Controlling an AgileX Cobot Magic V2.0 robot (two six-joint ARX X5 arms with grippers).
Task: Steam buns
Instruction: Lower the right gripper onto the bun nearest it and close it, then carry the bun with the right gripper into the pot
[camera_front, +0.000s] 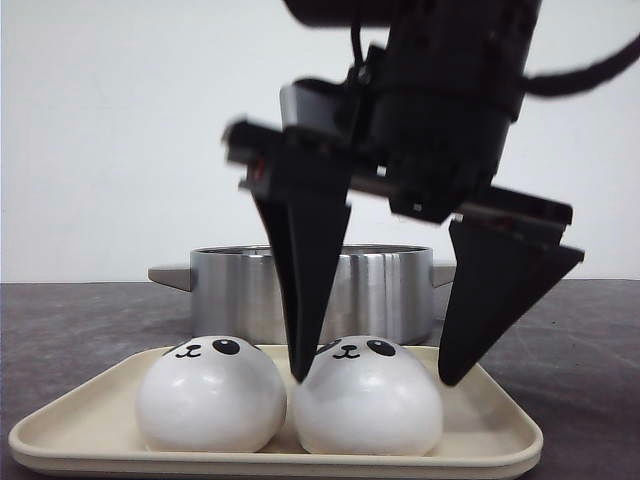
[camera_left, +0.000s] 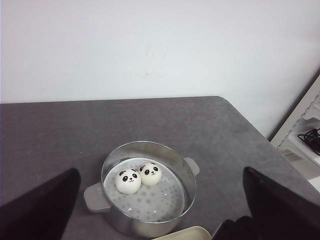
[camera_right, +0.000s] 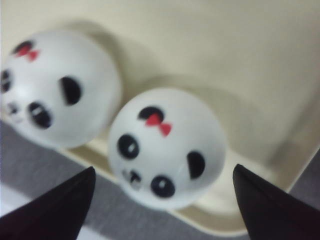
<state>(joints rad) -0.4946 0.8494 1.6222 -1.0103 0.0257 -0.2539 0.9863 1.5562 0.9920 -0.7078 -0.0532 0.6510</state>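
Two glossy white dome-shaped buns sit side by side on a shallow cream tray (camera_front: 80, 425) with rounded corners and a raised rim. The left tray bun (camera_front: 211, 395) and the right tray bun (camera_front: 368, 397) are touching or nearly so; each carries black panda eyes, a small nose and a smile. The tray rests on a matte dark grey table (camera_front: 60, 320).

The right end effector (camera_front: 372, 378) hangs over the right tray bun with its black wedge-shaped fingers (camera_front: 312, 285) spread, one tip between the two buns, the other at the bun's outer side. Whether the tips touch the bun cannot be determined.

Behind the tray stands a round brushed-metal steamer pot (camera_front: 380, 285) with flat side handles.

The left wrist view shows what the front view hides: the pot's perforated floor and two more buns (camera_left: 139, 177) lying on it, touching each other. The left end effector (camera_left: 160, 220) is spread and holds nothing.

The right wrist view alone shows a red bow on each tray bun.
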